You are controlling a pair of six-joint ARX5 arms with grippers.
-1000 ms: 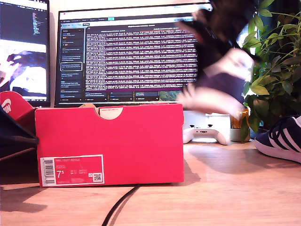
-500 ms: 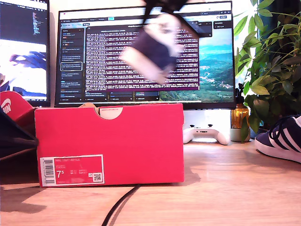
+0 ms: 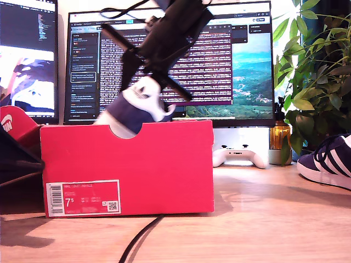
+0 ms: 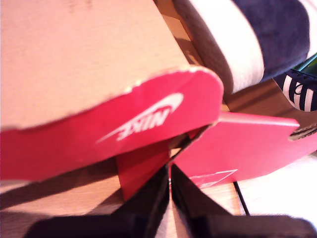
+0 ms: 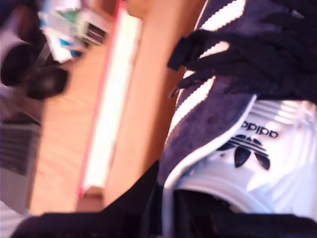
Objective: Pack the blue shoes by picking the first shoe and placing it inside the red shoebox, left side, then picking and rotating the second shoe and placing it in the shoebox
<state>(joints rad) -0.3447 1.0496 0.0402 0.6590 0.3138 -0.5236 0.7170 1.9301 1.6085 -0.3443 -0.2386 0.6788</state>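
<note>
Meanwhile my second claw (image 3: 143,94) grips a blue shoe (image 3: 134,107) above the red shoebox (image 3: 127,167), monitor (image 3: 219,60) behind

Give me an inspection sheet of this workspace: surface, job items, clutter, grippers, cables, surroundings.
Surface: wooden desk, sunlit.
Job's things: red shoebox open, its lid tipped up beside it; carried shoe going in over the rim, tilted; other shoe on the desk at the exterior view's right.
Clutter: white game controller, amber bottle.
Grippers: my second gripper shut on the carried shoe; my first gripper shut, holding nothing, near the lid.
Cables: black cable running out from under the box; thin cable looping above the arm.
Surroundings: two monitors, leafy plant.
</note>
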